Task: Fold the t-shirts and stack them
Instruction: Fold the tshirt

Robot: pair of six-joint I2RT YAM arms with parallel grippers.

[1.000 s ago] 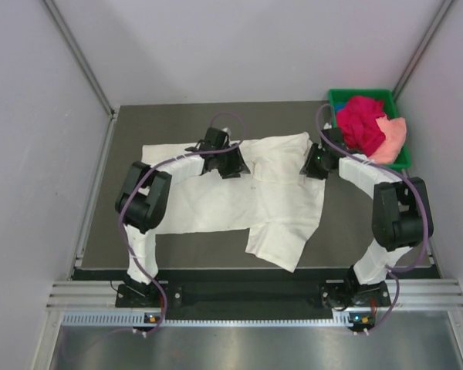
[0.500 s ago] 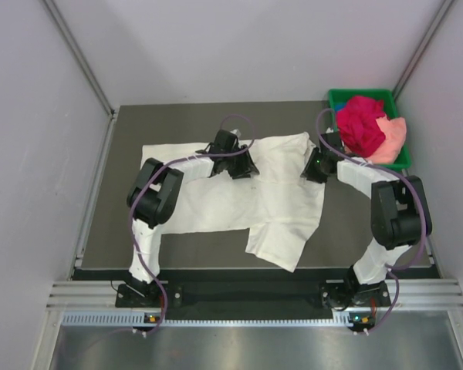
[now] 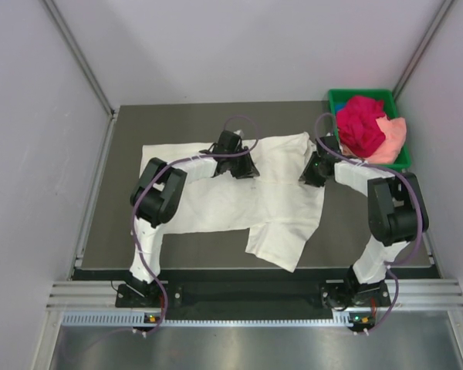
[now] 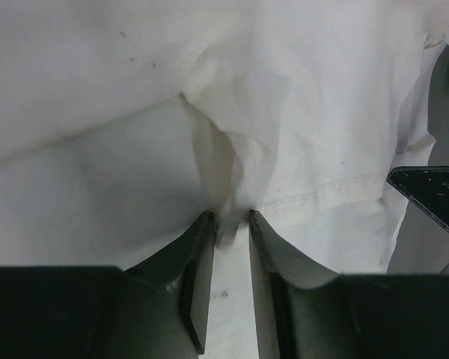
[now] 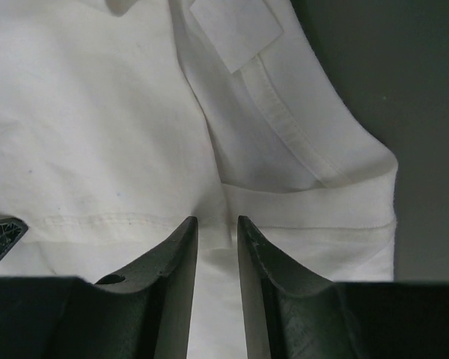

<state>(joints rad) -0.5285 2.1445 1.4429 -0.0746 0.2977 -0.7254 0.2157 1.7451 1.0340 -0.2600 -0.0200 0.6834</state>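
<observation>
Top external view: the cream-white t-shirt [image 3: 216,196] lies spread across the middle of the tabletop [image 3: 123,127], mostly flat, with one flap trailing toward the near edge, right of centre. The magenta-red t-shirt [image 3: 360,123] and the peach-pink t-shirt [image 3: 393,139] sit bunched in the green tray [image 3: 341,95] at the far right corner, neither folded.

Finding 1: the left gripper [image 4: 230,218] is down on the far-middle part of the cream-white t-shirt. Its jaws are drawn close and pinch a raised ridge of cloth between the tips.

Finding 2: the right gripper [image 5: 217,223] is down at the shirt's right edge, just beside bare tabletop. Its jaws are drawn close with a crease running in between the tips. They are judged to be pinching the hemmed edge, though the depth of the bite is not visible.

Assessment: the step in hand appears to be the first fold of the cream-white t-shirt. The task is judged to be at an early stage, with nothing folded or stacked.

Recommendations for the step:
- Confirm that each pinch takes the layers meant to travel, not the top layer alone
- Lift both grips together and level, so the cloth between them is taut but not stretched
- Carry the held edge over in one even sweep and lay it down square to the opposite edge
- Keep clear of the trailing near flap, which could drag and skew the fold
- Release only once the cloth rests flat
</observation>
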